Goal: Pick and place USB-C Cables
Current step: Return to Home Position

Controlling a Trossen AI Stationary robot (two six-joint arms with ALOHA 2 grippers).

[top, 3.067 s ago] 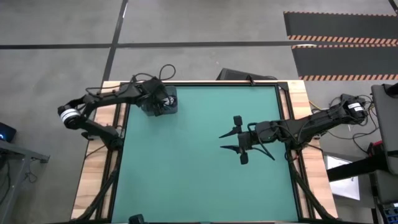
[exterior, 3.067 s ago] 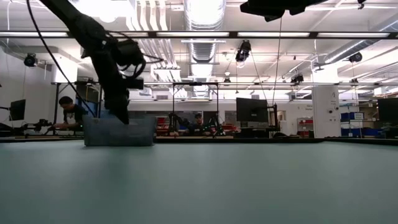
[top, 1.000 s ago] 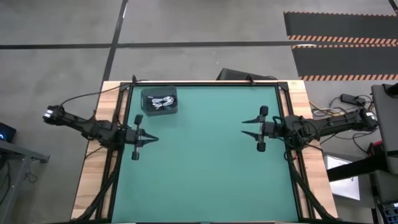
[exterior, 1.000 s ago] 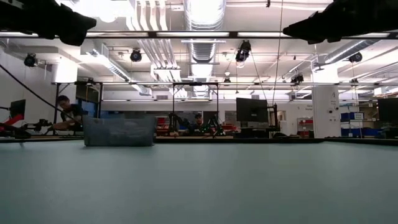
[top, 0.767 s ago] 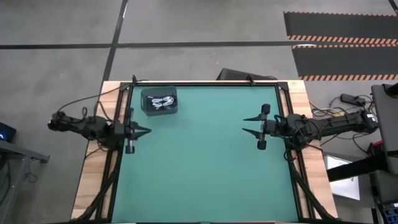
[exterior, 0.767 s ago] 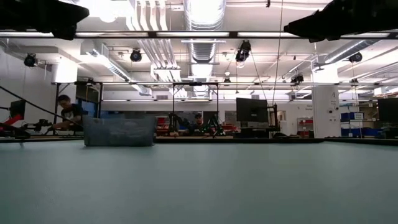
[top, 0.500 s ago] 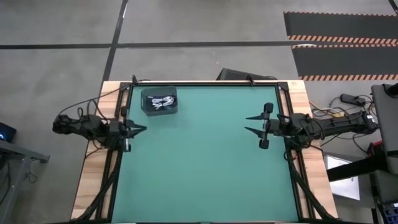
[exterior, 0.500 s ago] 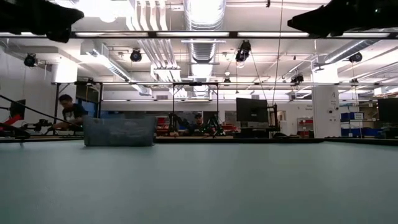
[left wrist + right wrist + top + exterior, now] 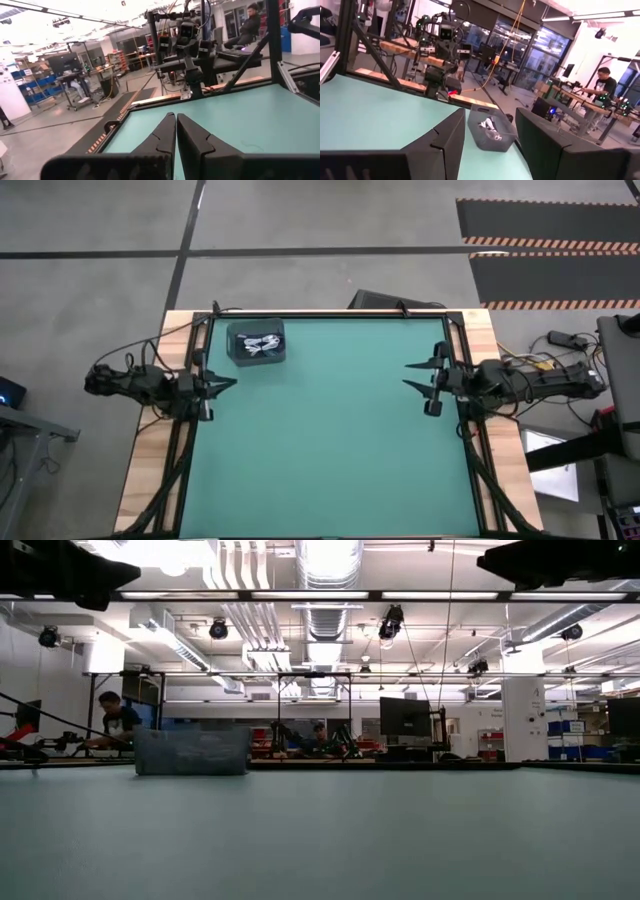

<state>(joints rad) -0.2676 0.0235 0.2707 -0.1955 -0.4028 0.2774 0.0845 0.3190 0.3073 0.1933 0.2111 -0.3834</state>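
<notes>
Cables (image 9: 260,344) in bin (image 9: 234,353) at 11 o'clock on the table (image 9: 330,450), white tangle's long axis roughly 9–3. Left gripper (image 9: 226,384) at 9 o'clock edge, jaws pressed together; right gripper (image 9: 410,375) at 3 o'clock edge, partly open.

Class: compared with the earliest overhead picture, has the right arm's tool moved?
Yes. The right arm's black two-finger tool has drawn back toward the right edge of the green table, farther from the dark grey square bin.
</notes>
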